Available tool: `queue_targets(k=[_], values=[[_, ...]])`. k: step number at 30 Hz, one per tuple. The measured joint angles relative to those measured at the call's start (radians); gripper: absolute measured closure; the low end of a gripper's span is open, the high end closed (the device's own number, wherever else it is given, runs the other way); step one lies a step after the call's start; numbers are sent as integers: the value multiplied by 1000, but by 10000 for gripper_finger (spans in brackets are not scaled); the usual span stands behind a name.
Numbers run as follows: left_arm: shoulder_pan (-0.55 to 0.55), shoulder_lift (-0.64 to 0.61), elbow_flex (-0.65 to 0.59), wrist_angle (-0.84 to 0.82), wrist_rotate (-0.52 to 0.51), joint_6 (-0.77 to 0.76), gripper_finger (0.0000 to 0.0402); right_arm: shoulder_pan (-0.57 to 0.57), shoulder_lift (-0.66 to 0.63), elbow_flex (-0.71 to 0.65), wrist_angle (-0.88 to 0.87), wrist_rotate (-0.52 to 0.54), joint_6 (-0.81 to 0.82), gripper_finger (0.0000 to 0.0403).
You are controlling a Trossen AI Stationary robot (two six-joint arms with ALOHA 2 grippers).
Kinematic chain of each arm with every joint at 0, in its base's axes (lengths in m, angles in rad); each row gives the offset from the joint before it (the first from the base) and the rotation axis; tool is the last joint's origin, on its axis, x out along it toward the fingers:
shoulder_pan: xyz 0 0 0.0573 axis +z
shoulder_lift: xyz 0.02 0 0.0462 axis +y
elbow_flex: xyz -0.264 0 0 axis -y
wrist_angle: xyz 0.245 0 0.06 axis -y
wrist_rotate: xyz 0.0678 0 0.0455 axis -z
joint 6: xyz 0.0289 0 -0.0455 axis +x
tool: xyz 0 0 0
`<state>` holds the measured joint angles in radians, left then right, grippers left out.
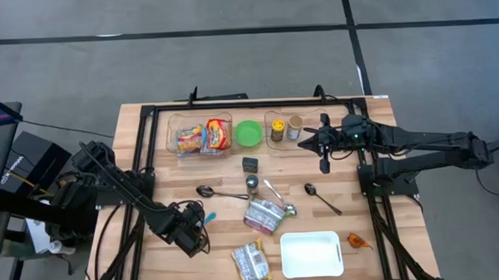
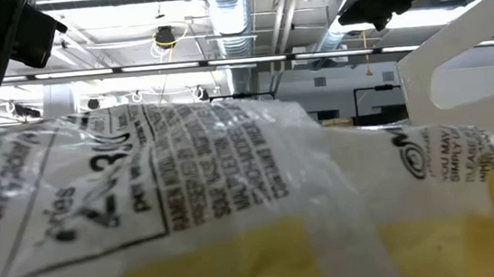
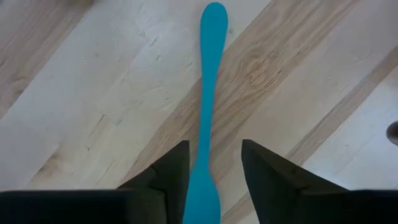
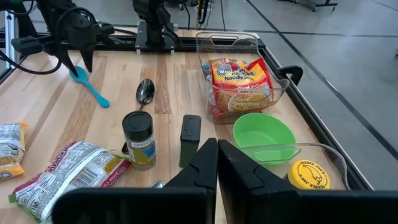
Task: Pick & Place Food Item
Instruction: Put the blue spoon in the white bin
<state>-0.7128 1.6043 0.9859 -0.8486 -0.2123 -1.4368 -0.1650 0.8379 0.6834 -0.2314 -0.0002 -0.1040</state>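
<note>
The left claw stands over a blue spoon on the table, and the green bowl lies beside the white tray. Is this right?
Only the bowl part is wrong. In the high view, the green bowl lies beside the clear noodle bin, far from the white tray.

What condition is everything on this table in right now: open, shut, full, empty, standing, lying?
left gripper: low over the table, fingers apart either side of the blue spoon, which lies flat.
right gripper: shut, empty, raised over the right side of the table.
green bowl: upright, empty.
clear bin: holds noodle packets.
spice jar: standing, lid on.
white tray: empty.
</note>
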Motion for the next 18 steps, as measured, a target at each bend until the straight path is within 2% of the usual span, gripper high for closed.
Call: queue_targets(k=[6, 18], values=[[0, 0, 0, 0, -2, 31, 248, 0, 0, 0, 0, 0, 0, 398], [-2, 38, 0, 7, -6, 43, 256, 0, 0, 0, 0, 0, 1, 398]])
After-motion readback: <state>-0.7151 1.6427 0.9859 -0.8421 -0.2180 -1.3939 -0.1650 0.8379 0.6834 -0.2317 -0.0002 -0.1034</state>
